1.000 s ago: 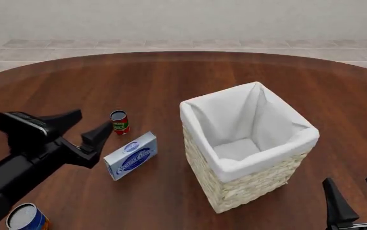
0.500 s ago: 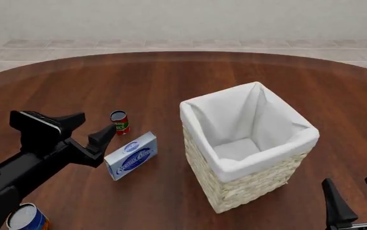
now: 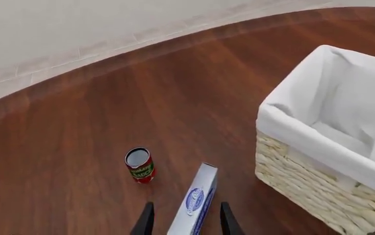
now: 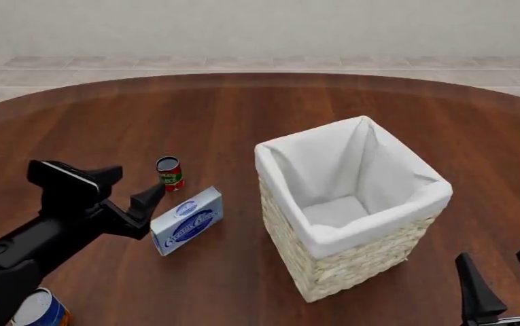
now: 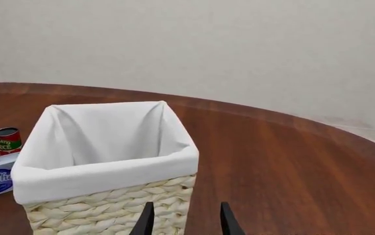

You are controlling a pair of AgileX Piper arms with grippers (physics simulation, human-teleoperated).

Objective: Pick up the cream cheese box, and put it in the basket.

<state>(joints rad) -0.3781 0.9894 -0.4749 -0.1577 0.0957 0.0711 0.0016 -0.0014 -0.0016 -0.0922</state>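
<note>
The matte black left arm [image 4: 24,248] carries a boxy wrist housing with a thin pale grey edge, ending in the left gripper [image 4: 126,187] with two tapered black wedge fingers. The right gripper [image 4: 504,282] shows matching pointed black fingers.

The cream cheese box [image 4: 186,220], lying just left of the basket [image 4: 351,265], carries dark blue oval logos with pale script lettering, too small and blurred to read; in the right wrist view only the letters "Ch" can be made out on it. The small red can [image 3: 139,165], just beyond the box from the basket's side, has a green band with yellow lettering that looks like "SAUCE". The blue-and-orange can [image 4: 37,310] shows no readable print.
</note>
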